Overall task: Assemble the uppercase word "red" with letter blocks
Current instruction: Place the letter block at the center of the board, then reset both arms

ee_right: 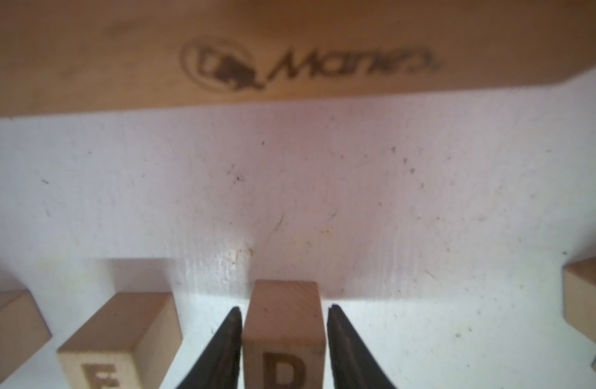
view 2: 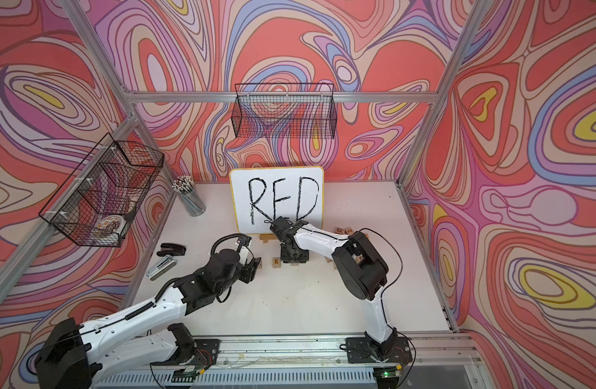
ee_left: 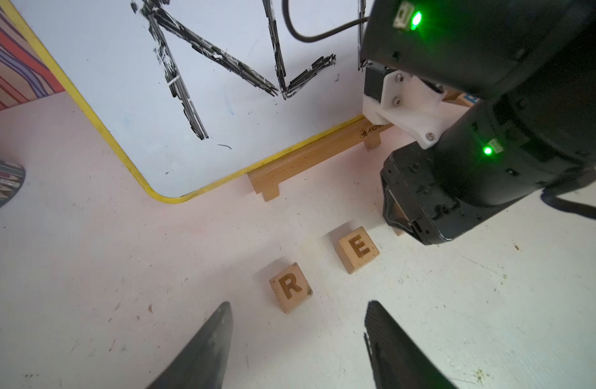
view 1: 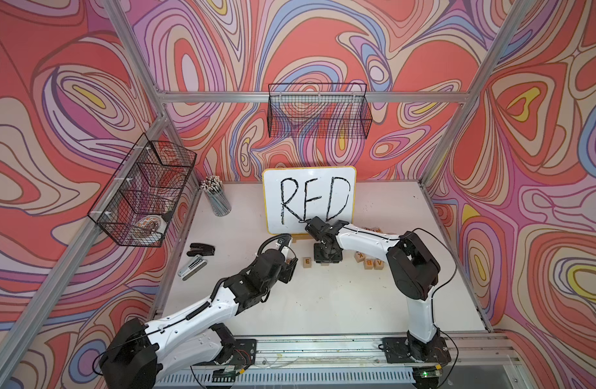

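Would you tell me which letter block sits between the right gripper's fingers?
The D block; the E block and R block lie outside the right gripper.

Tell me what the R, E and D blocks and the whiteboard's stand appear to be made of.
R block, E block and D block: pale bare wood, matte, with grain lines showing on the D. The brown letters look burned or printed in. The stand: light wood too, smooth, with a dark logo that seems branded on.

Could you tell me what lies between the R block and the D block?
The E block, shown beside the D block in the right wrist view.
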